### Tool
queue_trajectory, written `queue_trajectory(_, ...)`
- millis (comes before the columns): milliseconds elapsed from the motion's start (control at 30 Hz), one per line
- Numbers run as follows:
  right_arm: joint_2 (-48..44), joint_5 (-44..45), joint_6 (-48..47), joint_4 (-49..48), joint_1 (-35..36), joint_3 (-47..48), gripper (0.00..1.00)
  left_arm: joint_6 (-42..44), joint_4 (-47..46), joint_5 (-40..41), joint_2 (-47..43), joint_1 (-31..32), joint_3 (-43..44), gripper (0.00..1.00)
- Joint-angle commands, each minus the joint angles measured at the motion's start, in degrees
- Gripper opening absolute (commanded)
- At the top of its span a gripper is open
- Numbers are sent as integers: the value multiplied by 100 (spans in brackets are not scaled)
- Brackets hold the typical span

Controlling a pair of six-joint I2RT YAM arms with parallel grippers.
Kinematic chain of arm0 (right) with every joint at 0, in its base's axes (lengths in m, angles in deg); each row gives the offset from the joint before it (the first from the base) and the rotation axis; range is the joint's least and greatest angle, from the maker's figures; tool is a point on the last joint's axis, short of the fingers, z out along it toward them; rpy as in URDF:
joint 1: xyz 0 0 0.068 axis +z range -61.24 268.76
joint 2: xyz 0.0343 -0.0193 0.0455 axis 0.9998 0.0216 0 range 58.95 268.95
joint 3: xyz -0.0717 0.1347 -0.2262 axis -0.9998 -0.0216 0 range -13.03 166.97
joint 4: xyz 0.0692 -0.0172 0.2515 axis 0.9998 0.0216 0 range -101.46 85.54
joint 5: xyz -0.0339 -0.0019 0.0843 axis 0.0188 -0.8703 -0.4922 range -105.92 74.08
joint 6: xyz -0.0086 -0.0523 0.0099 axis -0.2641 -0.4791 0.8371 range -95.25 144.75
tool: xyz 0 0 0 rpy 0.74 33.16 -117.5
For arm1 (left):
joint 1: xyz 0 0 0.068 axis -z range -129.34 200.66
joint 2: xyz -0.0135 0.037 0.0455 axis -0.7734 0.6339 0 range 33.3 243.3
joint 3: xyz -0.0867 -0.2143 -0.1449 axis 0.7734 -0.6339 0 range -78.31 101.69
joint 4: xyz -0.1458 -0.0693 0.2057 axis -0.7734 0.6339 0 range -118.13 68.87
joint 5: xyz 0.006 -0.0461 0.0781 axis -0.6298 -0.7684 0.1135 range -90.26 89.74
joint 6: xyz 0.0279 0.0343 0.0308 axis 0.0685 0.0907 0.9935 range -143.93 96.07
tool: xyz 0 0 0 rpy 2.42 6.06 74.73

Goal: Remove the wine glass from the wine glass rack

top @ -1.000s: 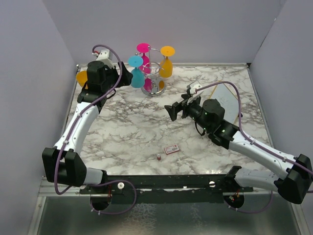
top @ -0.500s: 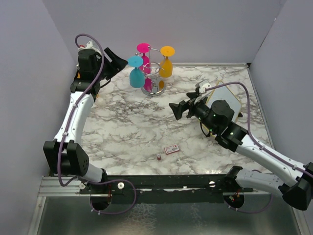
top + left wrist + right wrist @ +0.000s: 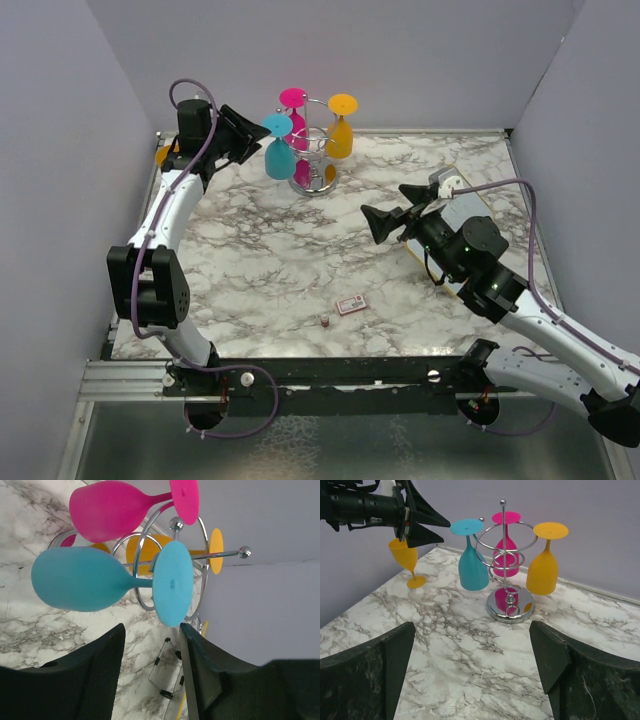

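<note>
The chrome wine glass rack (image 3: pixel 316 176) stands at the back of the table, with a blue wine glass (image 3: pixel 280 157), a pink one (image 3: pixel 293 99) and an orange one (image 3: pixel 340 138) hanging upside down from it. My left gripper (image 3: pixel 243 136) is open, level with the blue glass's foot and just left of it, not touching. In the left wrist view the blue glass (image 3: pixel 80 580) and its foot (image 3: pixel 172 582) lie just beyond the gripper (image 3: pixel 150 652). My right gripper (image 3: pixel 396 214) is open and empty over mid-table, facing the rack (image 3: pixel 510 605).
A second orange wine glass (image 3: pixel 408 559) stands upright on the table at the back left corner, behind my left arm. A yellow-edged flat panel (image 3: pixel 470 200) lies under my right arm. A small card (image 3: pixel 350 305) and a tiny bottle (image 3: pixel 325 320) lie near the front.
My left arm has swung back, and its open gripper now points at the blue glass's foot. My right arm has drawn back to the right.
</note>
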Motion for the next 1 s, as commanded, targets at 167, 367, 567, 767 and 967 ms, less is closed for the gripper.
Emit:
queue_trajectory(167,-195,273,-145,-173,5,-188,100,-189,-324,-156,382,-61,566,45)
queue_trajectory(367,-257,316,-193,-181,3,-206,100,-89,-125,-112,603,-75,919,41)
queue_trajectory(567,-297,331,-217,-192,3,-209,100,-95,-142,-1,638,-83,914,40)
queue_trajectory(767,-237,332,-222,-178,7,-185,100,-142,-200,-92,668,-82,868,32)
queue_trajectory(967,-195,307,-210,-194,0,-198,100,-148,-354,-72,540,-89,655,27)
